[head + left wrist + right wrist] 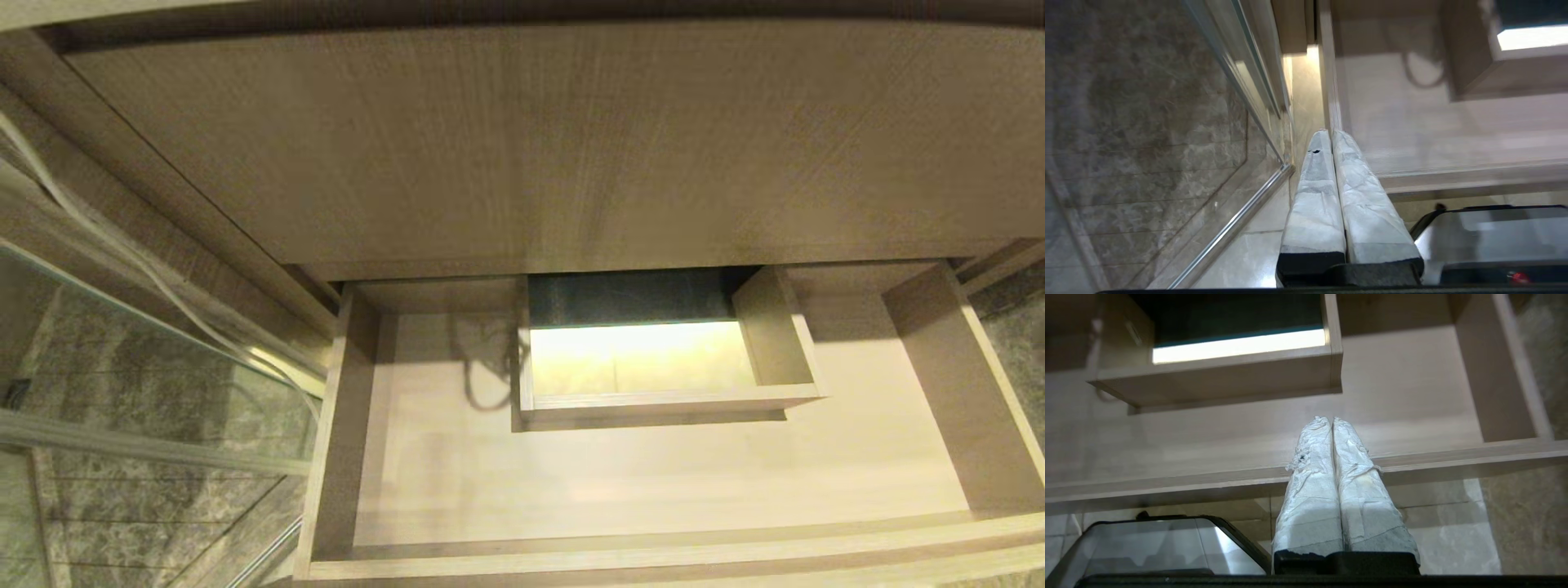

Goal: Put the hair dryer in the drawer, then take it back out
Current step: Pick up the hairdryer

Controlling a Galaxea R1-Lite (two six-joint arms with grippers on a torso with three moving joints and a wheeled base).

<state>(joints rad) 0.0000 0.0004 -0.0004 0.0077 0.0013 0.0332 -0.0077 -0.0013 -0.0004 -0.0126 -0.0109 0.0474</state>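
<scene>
The drawer [653,482] stands pulled out below me, light-brown wood grain, its floor bare. A boxed cut-out [661,400] sits at its rear middle. The hair dryer is out of view in all three views. Neither arm shows in the head view. My left gripper [1331,132] is shut and empty, hanging outside the drawer's [1453,134] left wall near the front corner. In front of the drawer's [1412,396] front edge hangs my right gripper [1332,419], its taped fingers pressed together with nothing between them.
A flat wood cabinet front [571,147] rises above the drawer. A glass partition with a metal rail [1229,228] stands to the left, and a thin white cable [82,220] runs along it. My glossy black base [1147,547] lies below the grippers on tiled floor.
</scene>
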